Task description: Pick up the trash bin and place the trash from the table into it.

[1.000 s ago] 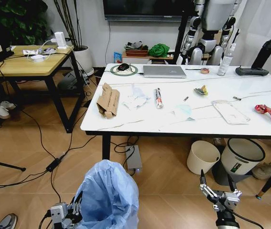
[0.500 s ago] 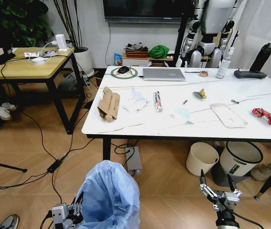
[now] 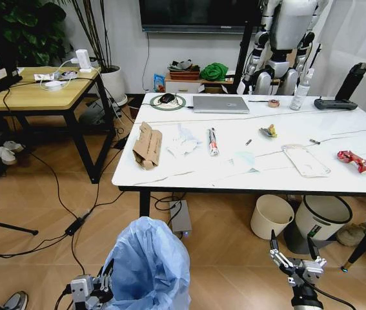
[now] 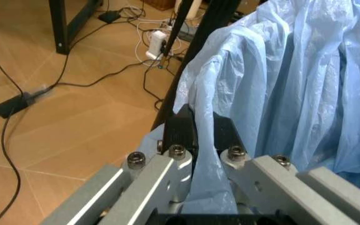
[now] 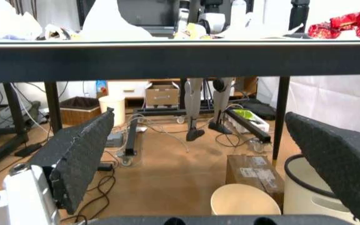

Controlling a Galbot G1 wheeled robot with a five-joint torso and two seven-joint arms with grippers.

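Head view | left pincer (image 3: 103,282) grips trash bin (image 3: 149,266) | table (image 3: 189,174) ahead

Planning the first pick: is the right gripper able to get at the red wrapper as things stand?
Probably not yet. The right gripper, open, hangs low, below the table edge, while the red wrapper lies on top at the far right.

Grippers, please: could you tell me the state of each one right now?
Left gripper: shut on the crinkled light-blue plastic bag lining the trash bin.
Right gripper: open, empty.
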